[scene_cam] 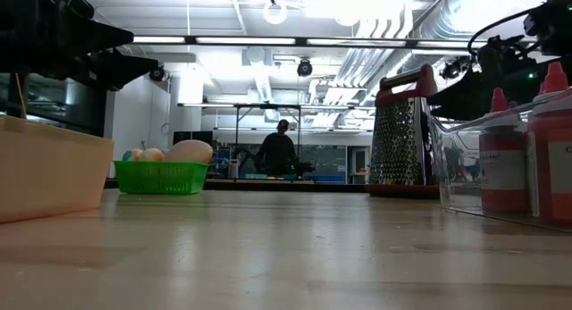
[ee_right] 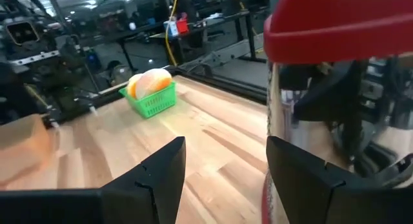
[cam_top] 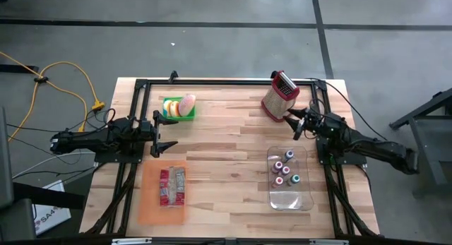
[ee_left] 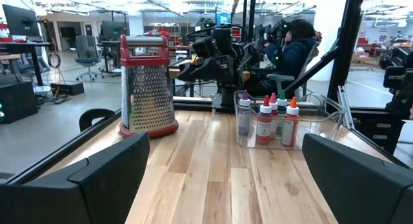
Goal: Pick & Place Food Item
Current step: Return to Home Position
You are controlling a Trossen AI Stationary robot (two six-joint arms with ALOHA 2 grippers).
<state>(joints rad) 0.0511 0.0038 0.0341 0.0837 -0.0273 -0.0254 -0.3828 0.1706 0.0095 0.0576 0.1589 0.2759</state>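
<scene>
Both claws are empty and spread apart: the left claw hangs over the left side of the table, near the green basket but apart from it, and the right claw hangs over the right side, just beside the grater, its own view showing two dark fingers with bare wood between them. Food sits only in the green basket, which stands toward the far left part of the table; a pinkish donut lies against a yellow-orange piece, and from table height the pile rises above the rim. How many pieces lie under those two cannot be counted from any view. No donut lies loose on the wood, so the placing part of the job looks finished, and neither claw carries anything that needs setting down. What seems to be left is only parking the arms; both are raised well above the table and reach in over it from their own edges, though whether either is at its rest pose cannot be told. Nearer the front, an orange tray holds a wrapped packet, and a clear bin holds small bottles; both appear untouched. A person stands in the room beyond.
</scene>
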